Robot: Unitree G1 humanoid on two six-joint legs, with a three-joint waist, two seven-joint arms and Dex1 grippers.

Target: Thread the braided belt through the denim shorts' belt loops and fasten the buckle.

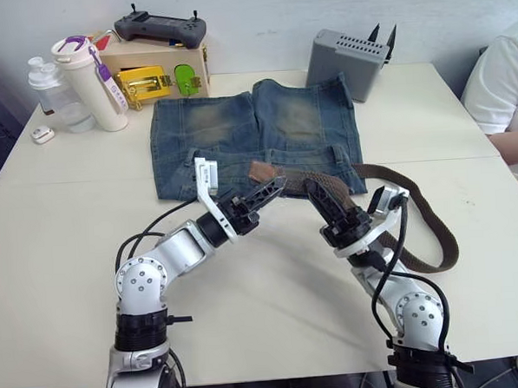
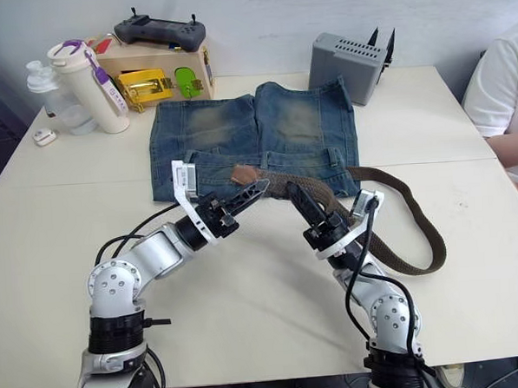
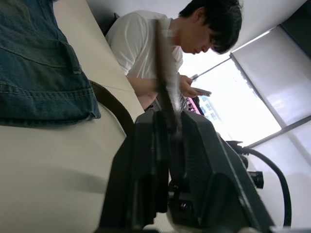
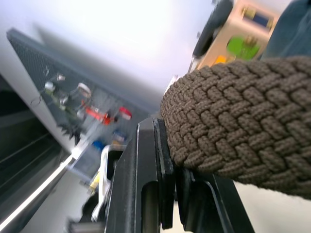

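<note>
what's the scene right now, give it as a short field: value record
surface: white table
denim shorts: flat, waistband toward the robot
braided belt: tan tip in the air in front of the waistband, the rest loops off to the robot's right on the table
left gripper: slightly open near the tan tip
right gripper: shut on the braided belt further along
buckle: cannot tell where it is
threading: cannot tell if any loop is passed
far edge: white bottle, wooden box, grey rack
person: seated at the robot's right
</note>
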